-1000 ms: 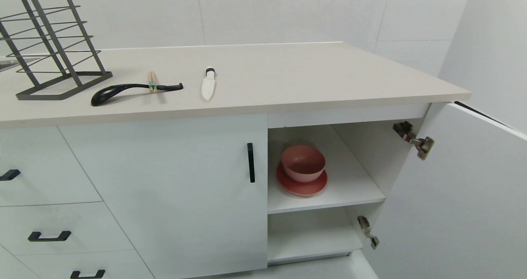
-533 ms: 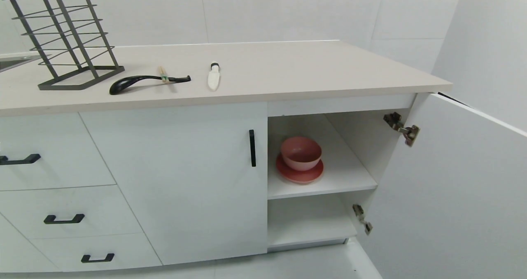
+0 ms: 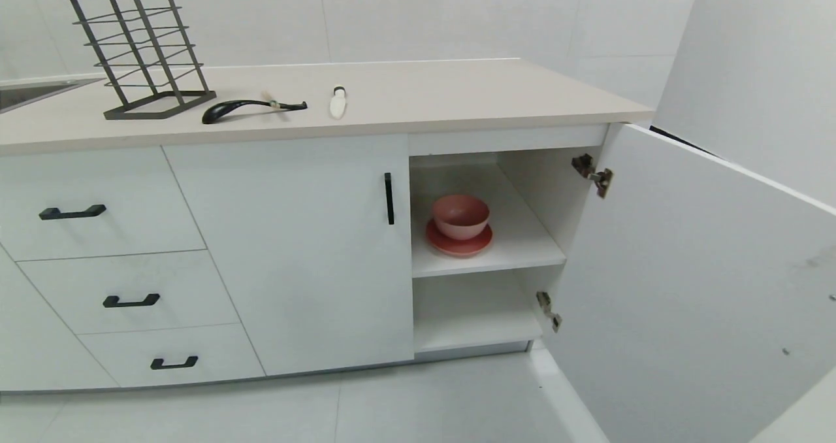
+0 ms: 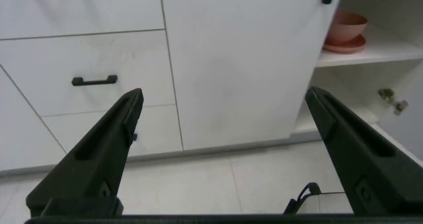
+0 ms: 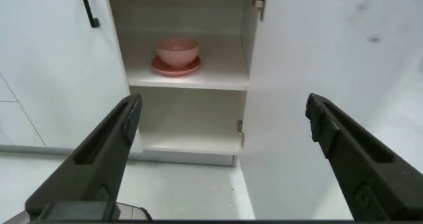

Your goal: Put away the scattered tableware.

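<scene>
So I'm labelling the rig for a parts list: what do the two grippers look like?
Both the left gripper and the right gripper have two long, flat, matte black fingers with angular edges, tapering toward blunt tips. A thin black cable loops near the left gripper's base. No markings are visible.

- Black long-handled plastic spoon [image 3: 217, 112]: flat on beige countertop [image 3: 457, 90], bowl end toward the left.
- Short wooden sticks [image 3: 269, 98]: across spoon handle, blurred.
- White sheathed knife [image 3: 337, 103]: just beside, apart.
- Pink bowl [image 3: 460, 215]: upright on red plate [image 3: 457, 247], upper cabinet shelf [image 3: 522, 253].
</scene>
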You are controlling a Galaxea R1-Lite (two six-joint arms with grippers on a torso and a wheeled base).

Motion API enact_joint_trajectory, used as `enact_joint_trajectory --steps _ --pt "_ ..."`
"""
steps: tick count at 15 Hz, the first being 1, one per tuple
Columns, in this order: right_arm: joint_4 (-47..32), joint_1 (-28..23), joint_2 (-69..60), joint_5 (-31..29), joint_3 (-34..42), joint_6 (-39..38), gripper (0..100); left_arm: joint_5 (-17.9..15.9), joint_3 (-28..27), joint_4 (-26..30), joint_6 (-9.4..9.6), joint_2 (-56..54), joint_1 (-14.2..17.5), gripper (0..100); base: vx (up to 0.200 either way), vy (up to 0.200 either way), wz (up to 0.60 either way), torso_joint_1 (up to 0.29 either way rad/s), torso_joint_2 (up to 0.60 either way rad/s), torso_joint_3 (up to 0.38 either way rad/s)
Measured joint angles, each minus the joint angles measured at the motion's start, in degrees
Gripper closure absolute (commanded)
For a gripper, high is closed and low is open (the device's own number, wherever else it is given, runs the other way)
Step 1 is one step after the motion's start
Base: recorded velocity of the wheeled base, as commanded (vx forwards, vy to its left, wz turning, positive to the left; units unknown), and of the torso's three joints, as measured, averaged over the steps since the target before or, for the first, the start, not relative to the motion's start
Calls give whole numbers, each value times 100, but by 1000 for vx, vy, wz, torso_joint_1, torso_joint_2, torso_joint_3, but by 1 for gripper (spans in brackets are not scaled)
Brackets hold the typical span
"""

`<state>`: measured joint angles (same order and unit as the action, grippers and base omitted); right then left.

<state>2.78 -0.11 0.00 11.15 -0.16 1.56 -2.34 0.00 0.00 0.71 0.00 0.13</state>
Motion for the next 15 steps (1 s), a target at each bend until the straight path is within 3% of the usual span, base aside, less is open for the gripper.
enact_joint_trajectory --steps 2,3,9,15 --pt "-27 -5 0 0 -6 139 0 29 0 0 -33 0 0 0 -200 -200 0 2 7 5" --pt "-33 -5 0 0 -6 139 100 34 0 0 -38 0 -2 0 -200 -200 0 7 2 -2" --pt "-166 -5 0 -605 6 152 100 34 0 -5 -38 0 0 0 -33 -200 0 2 1 2" --pt "-207 1 0 -670 16 55 100 35 0 -5 -38 0 0 0 0 -200 0 2 1 2"
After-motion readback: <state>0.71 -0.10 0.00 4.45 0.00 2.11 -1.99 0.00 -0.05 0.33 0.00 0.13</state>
